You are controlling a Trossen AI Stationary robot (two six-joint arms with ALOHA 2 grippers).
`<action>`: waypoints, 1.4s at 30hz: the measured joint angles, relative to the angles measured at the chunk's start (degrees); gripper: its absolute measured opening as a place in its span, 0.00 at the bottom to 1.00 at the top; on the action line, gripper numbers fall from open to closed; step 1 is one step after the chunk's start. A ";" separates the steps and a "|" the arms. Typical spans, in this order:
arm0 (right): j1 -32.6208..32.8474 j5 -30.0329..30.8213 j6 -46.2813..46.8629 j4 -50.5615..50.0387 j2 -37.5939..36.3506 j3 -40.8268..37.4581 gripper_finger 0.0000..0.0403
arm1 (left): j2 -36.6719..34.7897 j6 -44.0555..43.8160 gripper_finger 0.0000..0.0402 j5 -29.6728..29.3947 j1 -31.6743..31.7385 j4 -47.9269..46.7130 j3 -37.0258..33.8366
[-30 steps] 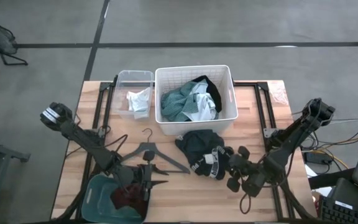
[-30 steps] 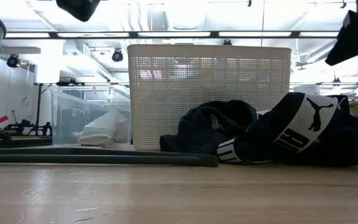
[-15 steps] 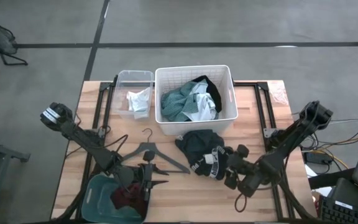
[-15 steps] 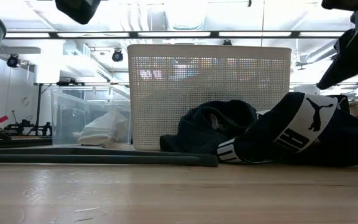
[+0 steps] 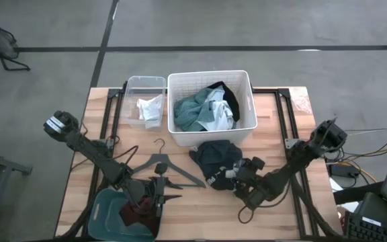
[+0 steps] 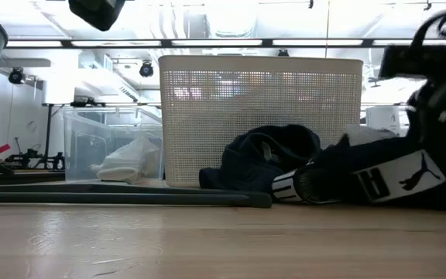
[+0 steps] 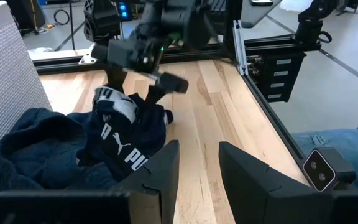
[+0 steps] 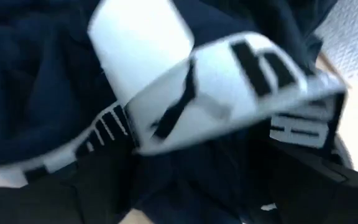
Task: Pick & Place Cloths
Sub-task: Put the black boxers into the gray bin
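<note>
A black cloth with white print (image 5: 213, 158) lies heaped on the table in front of the white basket (image 5: 210, 75). My right gripper (image 5: 239, 180) is down on the heap's right part and open, its fingers on either side of the printed band (image 6: 397, 178). The basket holds a teal-green cloth (image 5: 192, 111) and paler ones. A white-grey cloth (image 5: 150, 107) sits in the clear tub (image 5: 146, 82). A maroon cloth (image 5: 136, 212) lies in the teal bin (image 5: 106, 212) at the near left. My left gripper (image 5: 160, 195) hovers beside that bin, open and holding nothing. My right gripper (image 7: 135, 93) comes down slanting from the table's right side. Its open fingers straddle the white printed band (image 7: 124, 107) at the cloth's right end, and the fingertips (image 7: 156, 98) sink among the dark folds. The cloth stays heaped on the table.
A black clothes hanger (image 5: 163, 165) lies on the table between the two grippers. Black frame rails (image 5: 291, 128) run along the table's left and right sides. Bare wood (image 5: 207, 215) shows toward the near edge.
My right gripper has come down onto the black cloth. In the low view the cloth's printed band, raised and tilted before, now lies lower and flatter.
</note>
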 joint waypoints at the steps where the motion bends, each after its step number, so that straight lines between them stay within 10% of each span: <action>1: -0.48 -0.76 -0.02 0.02 0.89 0.00 0.81 | 0.00 0.00 0.30 0.02 0.00 -0.02 0.00; 19: -2.71 -5.06 -7.62 2.30 0.47 1.01 0.06 | -0.04 -0.04 0.30 0.04 0.00 -0.04 0.00; 42: -0.76 6.96 -30.75 3.64 -4.58 19.66 0.06 | -0.07 0.04 0.30 0.04 0.00 0.68 -0.83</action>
